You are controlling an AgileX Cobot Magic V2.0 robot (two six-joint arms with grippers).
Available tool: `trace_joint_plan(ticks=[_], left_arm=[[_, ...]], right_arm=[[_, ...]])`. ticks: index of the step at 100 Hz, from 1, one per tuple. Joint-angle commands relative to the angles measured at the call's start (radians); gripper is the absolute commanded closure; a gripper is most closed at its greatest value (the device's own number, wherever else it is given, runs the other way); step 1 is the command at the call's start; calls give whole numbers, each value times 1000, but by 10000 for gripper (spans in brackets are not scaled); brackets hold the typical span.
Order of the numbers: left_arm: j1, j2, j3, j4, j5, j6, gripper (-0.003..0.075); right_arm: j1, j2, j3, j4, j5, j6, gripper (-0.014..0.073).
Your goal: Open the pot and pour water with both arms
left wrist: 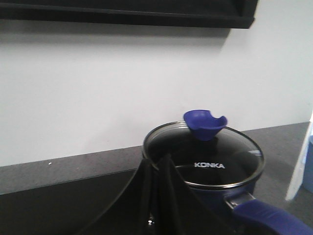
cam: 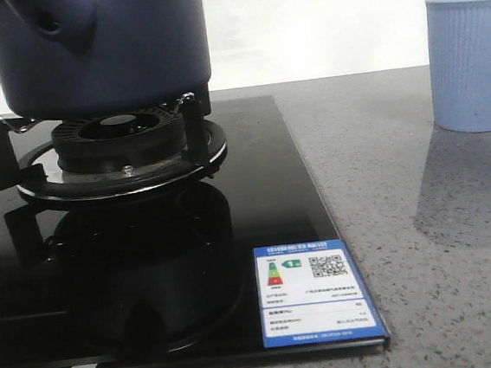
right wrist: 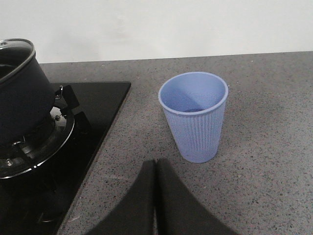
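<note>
Front view shows the pot (cam: 98,50), matte navy and wide, sitting on the burner ring (cam: 121,157) of the black glass hob (cam: 150,280). Its glass lid (left wrist: 205,164) reads KONKA and carries a blue knob (left wrist: 205,125). My ribbed light blue cup (right wrist: 194,115) stands upright on the grey counter (right wrist: 264,161), contents unclear. My left gripper (left wrist: 161,196) and right gripper (right wrist: 155,196) are both closed, holding nothing.
</note>
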Motion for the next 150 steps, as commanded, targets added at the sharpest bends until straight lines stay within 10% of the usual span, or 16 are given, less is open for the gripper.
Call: trace_joint_plan(ticks=[1,21,49,150], left_arm=[[-55,48,-52,-6,-57,21,734],[-138,121,-62,-37,-109,21,601],[-189,234,-63,-81,-194,21,246],[-334,807,-239,-43,-584,21,146]], right_arm=[[3,23,-42,7,-58,-21,655],[3,23,-42,16,-39,-39,593],[3,23,-42,28,-39,-39,7],[3,23,-42,53,-39,-39,8]])
